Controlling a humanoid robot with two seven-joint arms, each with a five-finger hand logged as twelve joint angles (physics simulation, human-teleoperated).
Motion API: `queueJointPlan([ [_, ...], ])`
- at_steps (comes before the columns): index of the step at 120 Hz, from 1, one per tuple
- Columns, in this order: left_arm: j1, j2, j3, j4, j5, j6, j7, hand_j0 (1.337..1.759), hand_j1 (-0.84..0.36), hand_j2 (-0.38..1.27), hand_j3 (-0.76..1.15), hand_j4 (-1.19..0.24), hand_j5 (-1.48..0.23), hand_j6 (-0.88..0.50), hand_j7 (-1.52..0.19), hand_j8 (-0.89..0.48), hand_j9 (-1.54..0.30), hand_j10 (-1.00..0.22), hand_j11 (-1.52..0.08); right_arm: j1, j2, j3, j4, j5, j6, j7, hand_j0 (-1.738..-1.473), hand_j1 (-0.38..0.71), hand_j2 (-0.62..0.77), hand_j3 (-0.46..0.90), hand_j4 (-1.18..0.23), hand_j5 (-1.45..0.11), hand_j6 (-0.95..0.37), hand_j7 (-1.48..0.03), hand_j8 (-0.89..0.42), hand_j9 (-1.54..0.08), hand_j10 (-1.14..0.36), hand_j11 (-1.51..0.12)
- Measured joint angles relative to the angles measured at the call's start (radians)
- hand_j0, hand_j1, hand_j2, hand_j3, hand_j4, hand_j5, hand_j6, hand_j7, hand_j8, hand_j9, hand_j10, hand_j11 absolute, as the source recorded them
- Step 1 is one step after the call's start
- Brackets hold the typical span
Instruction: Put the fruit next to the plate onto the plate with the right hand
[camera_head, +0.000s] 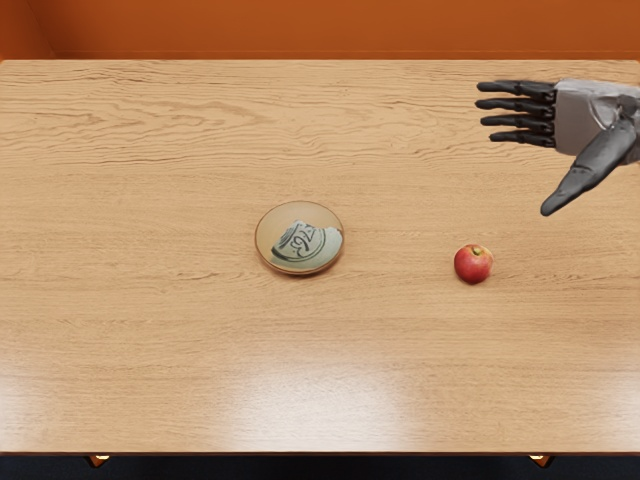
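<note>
Count: one plate (299, 237) is sitting on one desk (150, 330); one apple (473, 264) is lying right of the plate; one robot hand (575, 118) is showing farther right of the plate.

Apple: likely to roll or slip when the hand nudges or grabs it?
The apple is round and sits free on the flat table, so a sideways nudge would probably roll it. Its skin looks smooth, so the fingers of the open right hand may slip unless they wrap it. It looks rigid, unlikely to squash.
</note>
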Motion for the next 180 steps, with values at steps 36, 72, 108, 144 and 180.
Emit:
queueJointPlan([
  [36, 0.0, 0.0, 0.0, 0.0, 0.0, 0.0, 0.0, 1.658, 0.06, 0.05, 0.0, -0.24, -0.32, -0.24, -0.32, -0.24, -0.32, -0.24, -0.32, 0.001, 0.019, 0.008, 0.039, -0.078, 0.0, 0.001, -1.658, -0.31, -0.01, 0.0, -0.04, -0.05, -0.04, -0.05, -0.04, -0.05, -0.04, -0.05],
  [72, 0.0, 0.0, 0.0, 0.0, 0.0, 0.0, 0.0, 1.658, 0.06, 0.05, 0.0, -0.24, -0.32, -0.24, -0.32, -0.24, -0.32, -0.24, -0.32, 0.006, -0.079, 0.012, 0.306, -0.403, -0.152, -0.123, -1.658, -0.29, -0.01, 0.0, -0.06, -0.07, -0.06, -0.07, -0.06, -0.07, -0.06, -0.07],
  [108, 0.0, 0.0, 0.0, 0.0, 0.0, 0.0, 0.0, 1.658, 0.06, 0.05, 0.0, -0.24, -0.32, -0.24, -0.32, -0.24, -0.32, -0.24, -0.32, 0.009, 0.038, -0.13, 0.342, -0.564, -0.485, -0.283, -1.658, -0.24, -0.02, 0.0, -0.1, -0.12, -0.1, -0.12, -0.1, -0.12, -0.1, -0.12],
  [144, 0.0, 0.0, 0.0, 0.0, 0.0, 0.0, 0.0, 1.658, 0.06, 0.05, 0.0, -0.24, -0.32, -0.24, -0.32, -0.24, -0.32, -0.24, -0.32, 0.012, 0.157, -0.253, 0.345, -0.683, -0.697, -0.374, -1.658, -0.18, -0.03, 0.0, -0.15, -0.19, -0.15, -0.19, -0.15, -0.19, -0.15, -0.19],
  [180, 0.0, 0.0, 0.0, 0.0, 0.0, 0.0, 0.0, 1.658, 0.06, 0.05, 0.0, -0.24, -0.32, -0.24, -0.32, -0.24, -0.32, -0.24, -0.32, 0.012, 0.224, -0.329, 0.344, -0.729, -0.796, -0.409, -1.658, -0.08, -0.04, 0.0, -0.23, -0.29, -0.23, -0.29, -0.23, -0.29, -0.23, -0.29],
])
